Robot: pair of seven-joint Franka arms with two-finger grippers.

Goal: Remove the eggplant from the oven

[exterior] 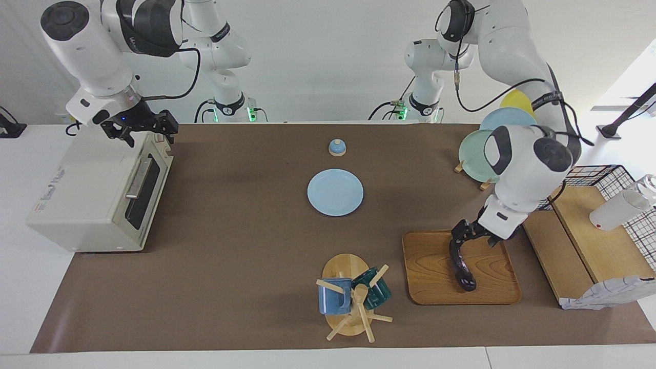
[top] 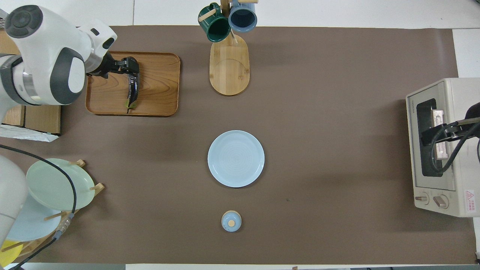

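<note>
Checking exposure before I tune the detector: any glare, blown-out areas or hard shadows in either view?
Facing view: bright light washes out the table corner at the left arm's end, by the wire basket; the eggplant stays distinct on the wooden tray. Overhead view: lighting is even, shadows are soft, the eggplant shows a small highlight, and the oven door glass has no glare.

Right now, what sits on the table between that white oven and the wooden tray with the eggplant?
Mostly bare brown mat between the oven and the tray holding the eggplant; the mug rack and a light blue plate stand between them, shown overhead.
</note>
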